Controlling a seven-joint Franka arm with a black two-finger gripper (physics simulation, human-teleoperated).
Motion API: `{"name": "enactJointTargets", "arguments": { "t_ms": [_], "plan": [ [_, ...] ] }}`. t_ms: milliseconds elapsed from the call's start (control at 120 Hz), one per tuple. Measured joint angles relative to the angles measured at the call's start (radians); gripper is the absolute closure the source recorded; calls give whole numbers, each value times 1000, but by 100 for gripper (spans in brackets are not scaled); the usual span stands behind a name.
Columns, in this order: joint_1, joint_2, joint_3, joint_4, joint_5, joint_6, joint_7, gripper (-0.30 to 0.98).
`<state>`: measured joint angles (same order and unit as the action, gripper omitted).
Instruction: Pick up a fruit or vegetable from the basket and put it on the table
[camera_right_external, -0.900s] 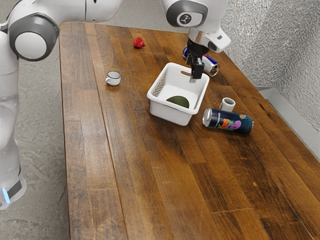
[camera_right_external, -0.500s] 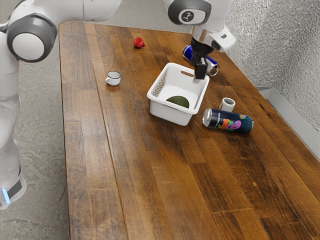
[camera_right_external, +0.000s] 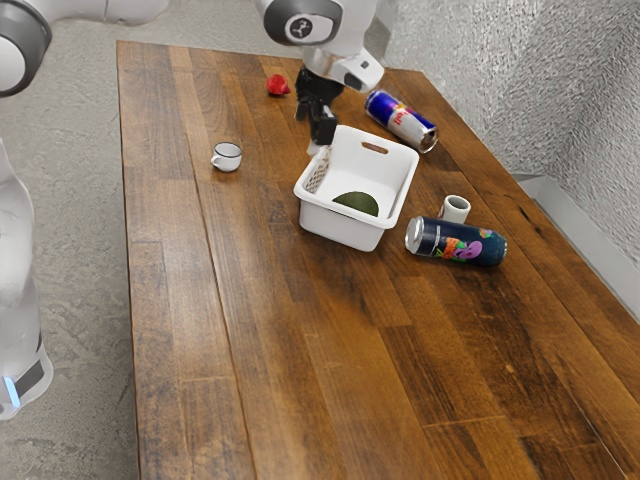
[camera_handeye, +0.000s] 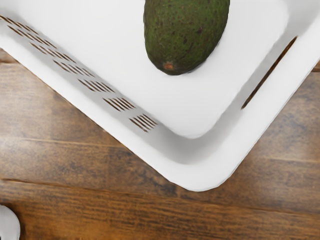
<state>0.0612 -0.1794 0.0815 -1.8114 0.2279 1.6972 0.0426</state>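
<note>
Avocado (camera_handeye: 187, 32), one, basketed

- Dark can (camera_right_external: 460, 242): on its side, desk (camera_right_external: 300, 340).
- White basket (camera_right_external: 342, 225): upright, walls presumably to stop rolling; avocado inside, on its floor, ungripped.
- End effector (camera_right_external: 319, 138): raised near the basket's far rim, probably to line up a descent; apart or together, cannot tell.

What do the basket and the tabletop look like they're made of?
Basket: probably smooth, satin white plastic, judging by its rounded molded corner and slotted sides.
Tabletop: looks like varnished wood or a wood-look laminate, with brown planks, visible grain and a soft sheen.
</note>
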Motion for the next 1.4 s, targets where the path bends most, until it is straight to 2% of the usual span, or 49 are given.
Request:
{"name": "enactJointTargets", "arguments": {
  "t_ms": [150, 517, 950, 1400],
  "plan": [
    [77, 72, -90, 81, 20, 24, -13, 0],
    [359, 257, -299, 237, 58, 34, 54, 0],
    [470, 409, -489, 337, 74, 21, 122, 0],
    [552, 513, -603, 396, 85, 18, 154, 0]
  ]
}}
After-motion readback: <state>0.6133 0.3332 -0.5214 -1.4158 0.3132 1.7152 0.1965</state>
